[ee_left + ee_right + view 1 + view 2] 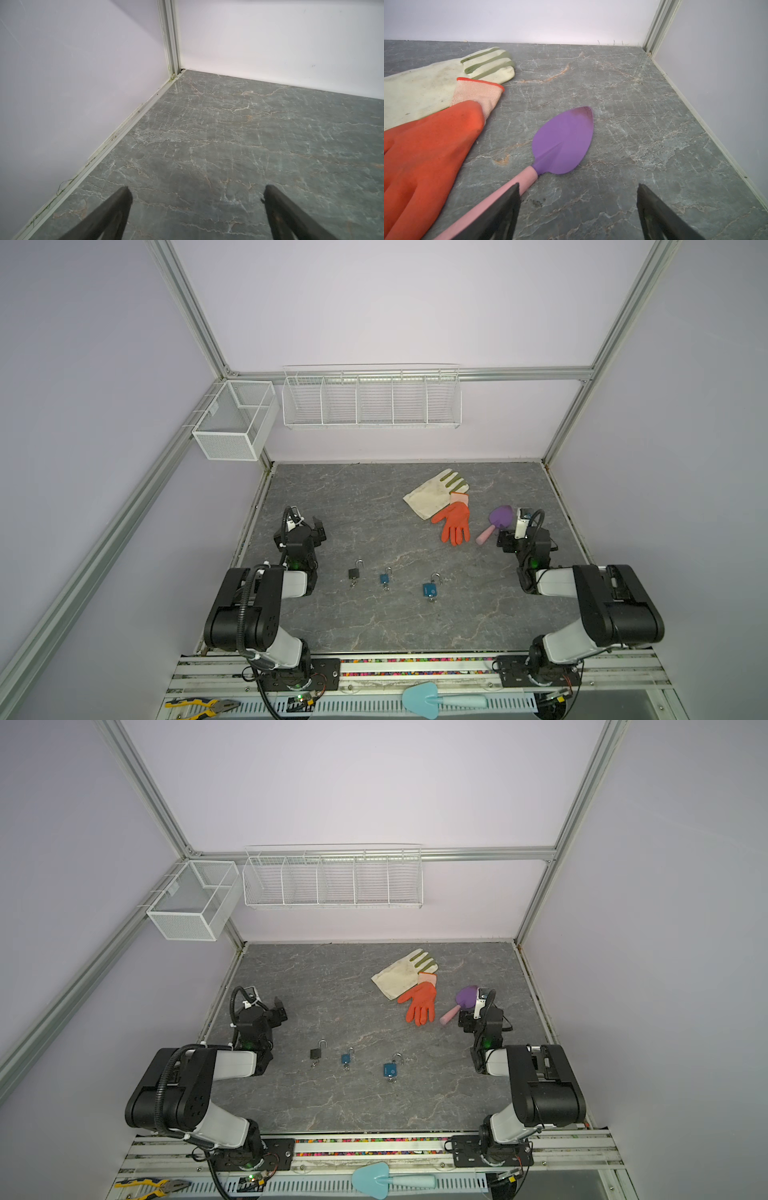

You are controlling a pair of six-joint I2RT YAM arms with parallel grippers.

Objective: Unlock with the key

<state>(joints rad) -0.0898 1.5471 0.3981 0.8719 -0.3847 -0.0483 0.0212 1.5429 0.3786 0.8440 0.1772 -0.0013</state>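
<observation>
At table [374,510] centre, padlocks [385,578] lie apart.

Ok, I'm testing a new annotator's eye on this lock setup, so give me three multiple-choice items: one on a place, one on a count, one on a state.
1. The black padlock lies:
A) at the left-arm end of the padlock row
B) in the middle of the row
C) at the right-arm end

2. Padlocks on the table:
A) two
B) three
C) five

3. The right gripper is:
A) shut on the black padlock
B) open, holding nothing
C) shut, empty

Answers:
1 A: in both top views it is leftmost, next to the small blue padlock.
2 B: black, small blue and large blue padlock.
3 B: its jaws stand wide apart over bare table.
</observation>
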